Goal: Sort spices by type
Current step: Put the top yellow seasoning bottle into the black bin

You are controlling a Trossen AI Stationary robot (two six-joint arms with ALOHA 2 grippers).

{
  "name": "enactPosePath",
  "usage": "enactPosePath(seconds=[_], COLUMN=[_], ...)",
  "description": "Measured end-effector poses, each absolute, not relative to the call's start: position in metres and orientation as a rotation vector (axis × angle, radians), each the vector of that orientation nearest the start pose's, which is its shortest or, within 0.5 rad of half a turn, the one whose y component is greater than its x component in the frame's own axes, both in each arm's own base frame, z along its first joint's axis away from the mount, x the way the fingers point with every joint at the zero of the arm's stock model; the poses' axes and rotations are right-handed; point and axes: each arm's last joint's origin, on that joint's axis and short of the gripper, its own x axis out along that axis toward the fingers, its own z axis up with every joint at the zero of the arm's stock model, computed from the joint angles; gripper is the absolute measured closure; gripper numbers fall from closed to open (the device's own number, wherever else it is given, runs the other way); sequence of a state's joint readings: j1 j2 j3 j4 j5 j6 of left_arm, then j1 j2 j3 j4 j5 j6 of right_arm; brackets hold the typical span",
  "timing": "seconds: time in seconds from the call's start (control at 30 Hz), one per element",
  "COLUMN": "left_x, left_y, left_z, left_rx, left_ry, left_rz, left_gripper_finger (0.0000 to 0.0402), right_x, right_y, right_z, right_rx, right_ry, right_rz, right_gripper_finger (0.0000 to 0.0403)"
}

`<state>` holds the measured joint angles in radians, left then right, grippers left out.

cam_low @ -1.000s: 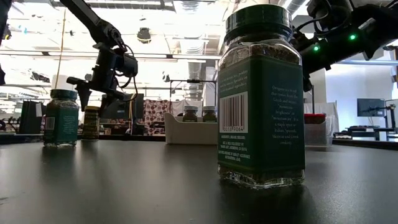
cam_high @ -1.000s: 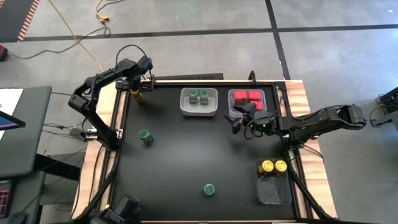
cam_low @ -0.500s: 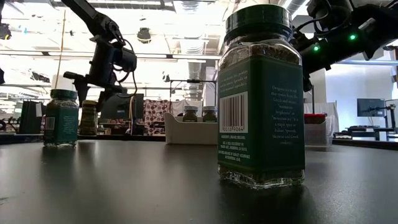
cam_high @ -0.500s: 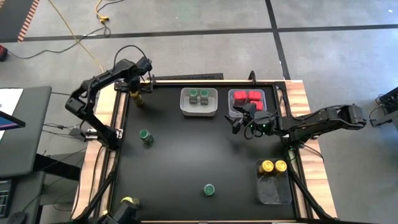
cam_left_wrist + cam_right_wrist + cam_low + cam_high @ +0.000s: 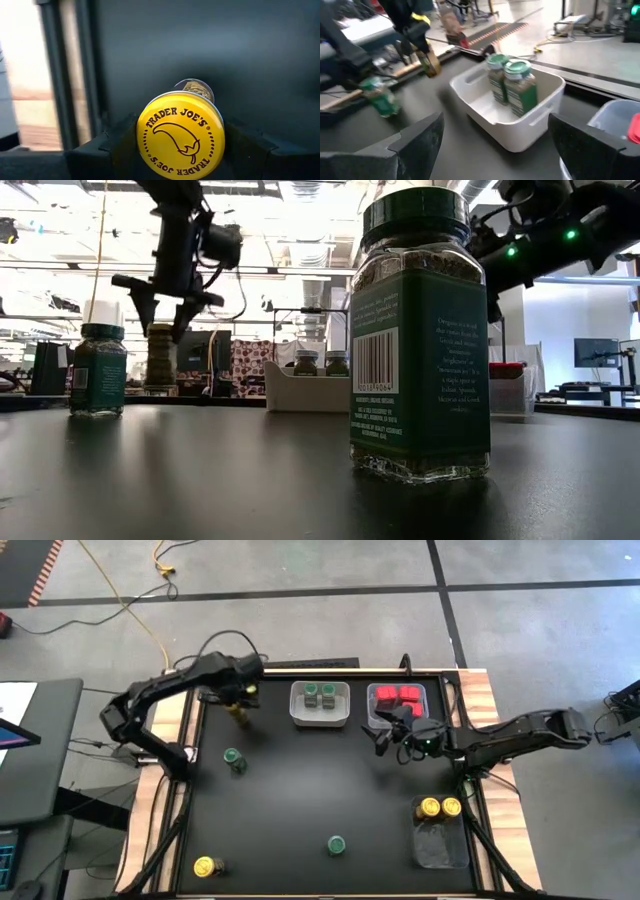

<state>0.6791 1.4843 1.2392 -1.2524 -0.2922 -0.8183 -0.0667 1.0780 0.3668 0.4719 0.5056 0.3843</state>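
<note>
Now carrying a yellow-lidded jar (image 5: 180, 135)
Left gripper (image 5: 238, 700) pinches it near the table's (image 5: 300, 800) far-left corner; next, the bin (image 5: 441, 840) holding two yellows.

yellow-lidded jar (image 5: 180, 134) with brown logo, green-lidded jars (image 5: 320, 695), white bin (image 5: 298, 712), black table (image 5: 300, 790)

Left arm (image 5: 160, 695): dark, slender jointed links, black cable looped above wrist. Right arm (image 5: 510, 735): dark, segmented, glossy housings, green indicator lights near wrist. Left gripper (image 5: 180, 150): two matte black angular fingers. Right gripper (image 5: 495, 145): two black, faceted, wedge-shaped fingers.
</note>
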Motion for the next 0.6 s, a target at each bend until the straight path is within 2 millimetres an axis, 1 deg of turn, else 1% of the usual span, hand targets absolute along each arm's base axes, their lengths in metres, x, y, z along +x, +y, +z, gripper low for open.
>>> enactPosePath(seconds=[0.1, 0.2, 0.4, 0.5, 0.6], left_x=[0.209, 0.221, 0.244, 0.253, 0.26], left_y=[0.144, 0.12, 0.081, 0.065, 0.047], left_z=[0.276, 0.278, 0.291, 0.301, 0.312], left_rx=[-0.863, -0.82, -0.743, -0.7, -0.65], left_ry=[1.106, 1.112, 1.098, 1.069, 1.053], left_rz=[1.311, 1.231, 1.063, 0.977, 0.886], left_gripper_finger=[0.0168, 0.0168, 0.0168, 0.0168, 0.0168], right_x=[0.204, 0.197, 0.183, 0.178, 0.174], right_y=[-0.026, -0.023, -0.017, -0.012, -0.007], right_z=[0.208, 0.219, 0.256, 0.281, 0.299], right_rx=[0.331, 0.326, 0.256, 0.259, 0.278], right_ry=[0.088, 0.123, 0.405, 0.497, 0.586], right_rz=[-0.575, -0.557, -0.565, -0.549, -0.515], right_gripper_finger=[0.0017, 0.0017, 0.0017, 0.0017, 0.0017])
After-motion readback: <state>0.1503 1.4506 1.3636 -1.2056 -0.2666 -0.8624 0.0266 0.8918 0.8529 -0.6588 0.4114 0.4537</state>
